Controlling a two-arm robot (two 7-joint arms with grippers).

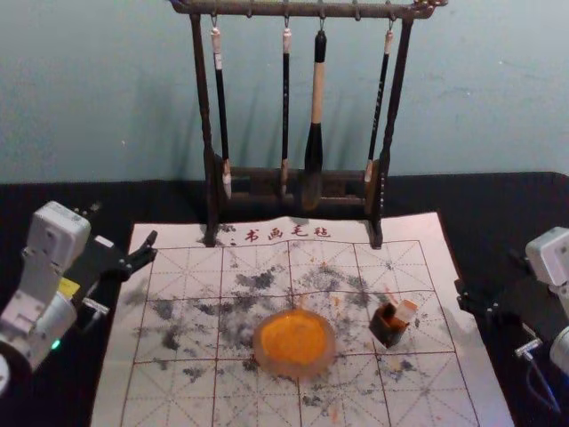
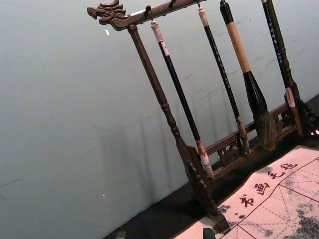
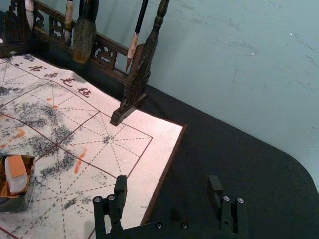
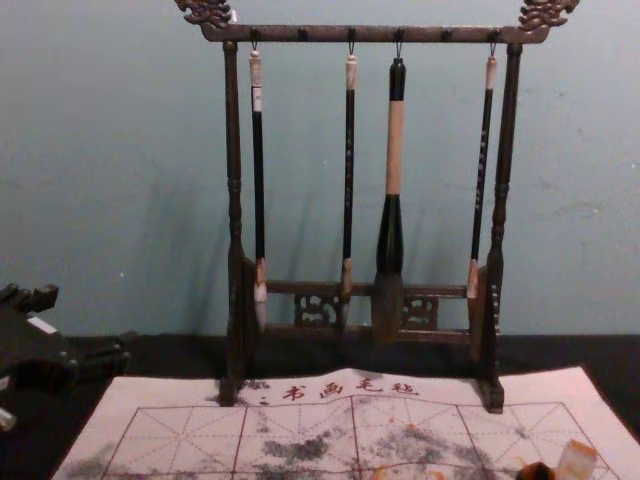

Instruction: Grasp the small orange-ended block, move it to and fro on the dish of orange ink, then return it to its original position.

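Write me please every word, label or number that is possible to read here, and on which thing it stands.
"书画毛毡": on the mat.
Small characters on second brush from left and rightmost brush: too small.
Label on leftmost brush: too small.
White labels on left gripper and right gripper: unreadable.
I can read no number.

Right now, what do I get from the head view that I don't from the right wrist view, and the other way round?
The head view adds the dish of orange ink, the left gripper beside the mat, and the brush rack's top bar.

The right wrist view adds the screws on the open fingers of the right gripper, off the mat's right side.

Both share the orange-ended block in its box, the mat and the lower parts of four hanging brushes.
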